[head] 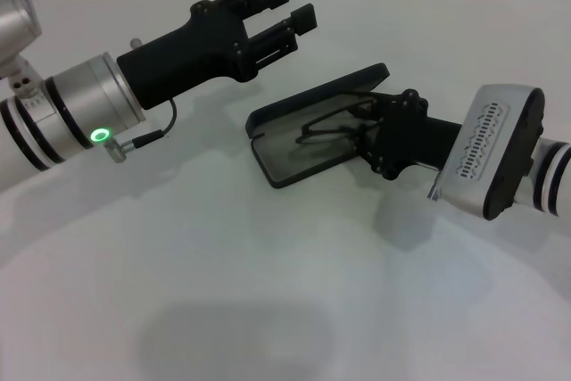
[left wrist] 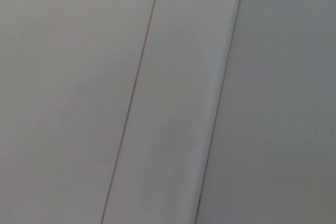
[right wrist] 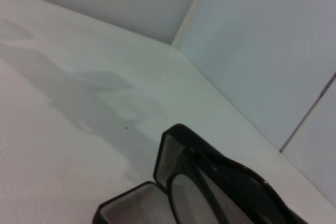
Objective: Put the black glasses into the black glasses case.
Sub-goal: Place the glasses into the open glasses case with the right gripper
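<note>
Your right tool (head: 373,136) sits at the open black glasses case (head: 294,162) on the counter (head: 268,292), its grip impossible to tell; the black glasses (head: 335,125) rest inside. Seat the temples flat before letting go. Left tool (head: 287,13) hovers released.

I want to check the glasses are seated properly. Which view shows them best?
The head view: the glasses lie in the open case beside the right hand. The right wrist view shows only part of the frame; the left wrist view shows none.

Black glasses (head: 335,127) lie in a black, grey-lined glasses case (head: 277,167) on a white table (head: 268,292).
</note>
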`<control>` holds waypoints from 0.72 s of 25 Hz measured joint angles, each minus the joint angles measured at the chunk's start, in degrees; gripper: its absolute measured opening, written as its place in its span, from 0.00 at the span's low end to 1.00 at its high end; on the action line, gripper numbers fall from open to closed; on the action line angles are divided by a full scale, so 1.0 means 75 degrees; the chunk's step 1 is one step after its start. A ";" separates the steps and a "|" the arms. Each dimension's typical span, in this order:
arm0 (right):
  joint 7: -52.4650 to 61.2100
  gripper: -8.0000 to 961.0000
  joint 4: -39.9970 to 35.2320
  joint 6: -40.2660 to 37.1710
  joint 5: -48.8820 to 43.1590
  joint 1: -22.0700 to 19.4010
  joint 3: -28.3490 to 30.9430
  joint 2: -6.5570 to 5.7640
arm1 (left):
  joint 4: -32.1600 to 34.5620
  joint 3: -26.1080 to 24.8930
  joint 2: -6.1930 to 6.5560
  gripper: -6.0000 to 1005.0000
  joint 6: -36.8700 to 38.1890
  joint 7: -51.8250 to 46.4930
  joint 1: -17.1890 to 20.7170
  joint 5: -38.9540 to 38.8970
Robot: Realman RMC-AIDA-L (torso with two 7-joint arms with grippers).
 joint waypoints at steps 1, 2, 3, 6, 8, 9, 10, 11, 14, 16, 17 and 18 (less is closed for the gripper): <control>-0.0011 0.30 0.0012 -0.0001 0.0030 0.0007 0.0001 0.0000 | -0.0017 -0.0005 -0.0002 0.59 0.0000 0.0000 0.0004 0.0000; -0.0010 0.31 0.0031 -0.0001 0.0042 0.0018 -0.0003 0.0000 | -0.0048 -0.0009 -0.0003 0.59 0.0000 0.0000 0.0002 0.0000; -0.0010 0.31 0.0031 -0.0001 0.0042 0.0018 -0.0003 0.0000 | -0.0083 -0.0014 -0.0004 0.59 0.0000 0.0001 -0.0004 -0.0002; 0.0034 0.34 0.0055 0.0000 0.0039 0.0020 -0.0090 0.0000 | -0.0130 -0.0014 -0.0003 0.59 0.0001 0.0003 -0.0016 -0.0030; 0.0037 0.37 -0.0008 -0.0059 0.0002 -0.0043 -0.0135 0.0000 | -0.0131 -0.0014 0.0001 0.59 0.0001 0.0004 -0.0008 -0.0052; 0.0037 0.39 -0.0045 -0.0120 -0.0021 -0.0076 -0.0142 -0.0004 | -0.0133 -0.0014 0.0001 0.59 0.0002 0.0005 0.0004 -0.0055; 0.0044 0.41 -0.0068 -0.0210 -0.0029 -0.0112 -0.0144 -0.0014 | -0.0134 -0.0015 0.0002 0.59 0.0002 0.0006 0.0016 -0.0058; 0.0050 0.43 -0.0083 -0.0290 -0.0033 -0.0146 -0.0144 -0.0029 | -0.0135 -0.0015 0.0005 0.59 0.0002 0.0006 0.0024 -0.0059; 0.0107 0.49 -0.0115 -0.0415 -0.0043 -0.0269 -0.0109 -0.0064 | -0.0138 -0.0015 0.0010 0.59 0.0002 0.0008 0.0031 -0.0059; 0.0223 0.54 -0.0106 -0.0329 -0.0040 -0.0287 -0.0023 -0.0062 | -0.0139 -0.0015 0.0012 0.59 0.0002 0.0009 0.0004 -0.0059; 0.0321 0.56 -0.0091 -0.0287 -0.0039 -0.0288 0.0008 -0.0057 | -0.0141 -0.0014 0.0012 0.59 0.0001 0.0009 -0.0011 -0.0059; 0.0423 0.58 -0.0085 -0.0257 -0.0035 -0.0281 0.0032 -0.0049 | -0.0142 -0.0014 0.0012 0.59 0.0000 0.0007 -0.0022 -0.0059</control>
